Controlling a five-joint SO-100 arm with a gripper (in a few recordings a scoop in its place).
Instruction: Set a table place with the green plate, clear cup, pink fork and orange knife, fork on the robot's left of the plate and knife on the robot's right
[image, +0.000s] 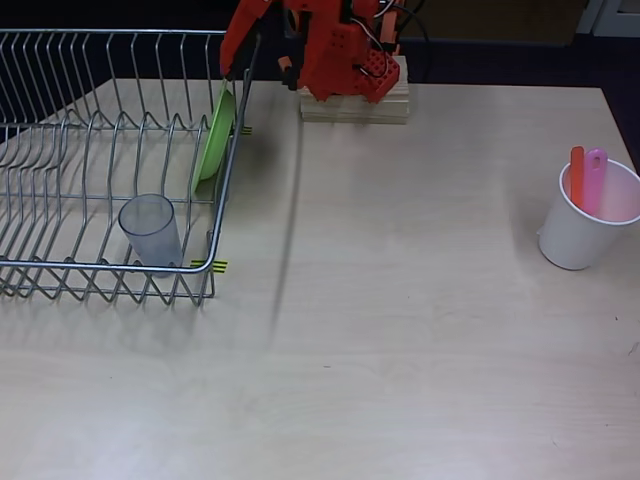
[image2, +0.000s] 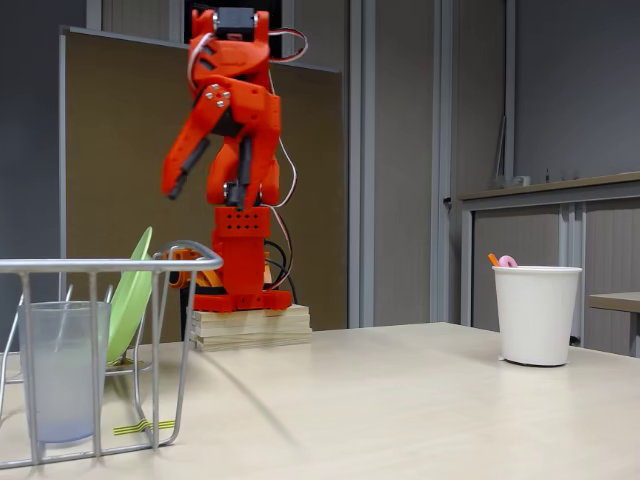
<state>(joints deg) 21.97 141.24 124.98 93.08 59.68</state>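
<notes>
Pale wooden bench (image: 400, 330): the orange claw (image2: 178, 178), its fingers parted and holding nothing, hangs just above the green plate (image: 214, 137), a light, stiff, slick disc standing on edge in the wire rack (image: 60, 180), best pinched at its upper rim.

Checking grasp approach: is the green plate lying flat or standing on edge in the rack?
Standing on edge. The green plate leans tilted in the wire dish rack at its right end, seen as a thin sliver in the overhead view and slanted in the fixed view.
</notes>
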